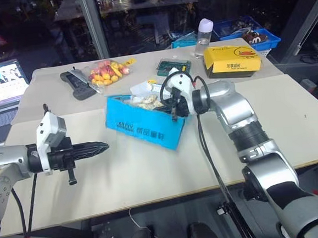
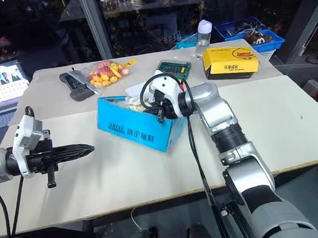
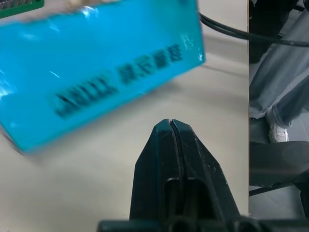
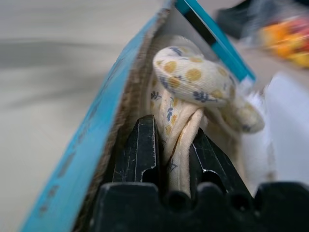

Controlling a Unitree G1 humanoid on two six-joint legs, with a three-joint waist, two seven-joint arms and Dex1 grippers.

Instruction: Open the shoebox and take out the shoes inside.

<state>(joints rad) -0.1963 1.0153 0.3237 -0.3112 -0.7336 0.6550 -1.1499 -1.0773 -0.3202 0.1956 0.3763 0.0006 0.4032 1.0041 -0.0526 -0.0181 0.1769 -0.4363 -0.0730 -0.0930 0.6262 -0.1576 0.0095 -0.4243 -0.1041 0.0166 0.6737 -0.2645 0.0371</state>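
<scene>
Box (image 1: 143, 127) open on the table (image 1: 152, 174), tipped toward the camera. Right gripper (image 4: 175, 145) reaching inside, fingers clamped on a shoe (image 4: 188, 84), cream with yellow spots, wedged against the box wall. Extraction step under way, by the look of it. Left gripper (image 1: 98, 148) hanging well clear at the near-left, fingers pressed together on nothing. Next up, probably: lift the shoe straight over the rim, set it on bare table, then back in for its mate.

Bright blue shoebox (image 1: 143, 126); cream shoe (image 4: 188, 82) with yellow spots, blue sprigs.
</scene>
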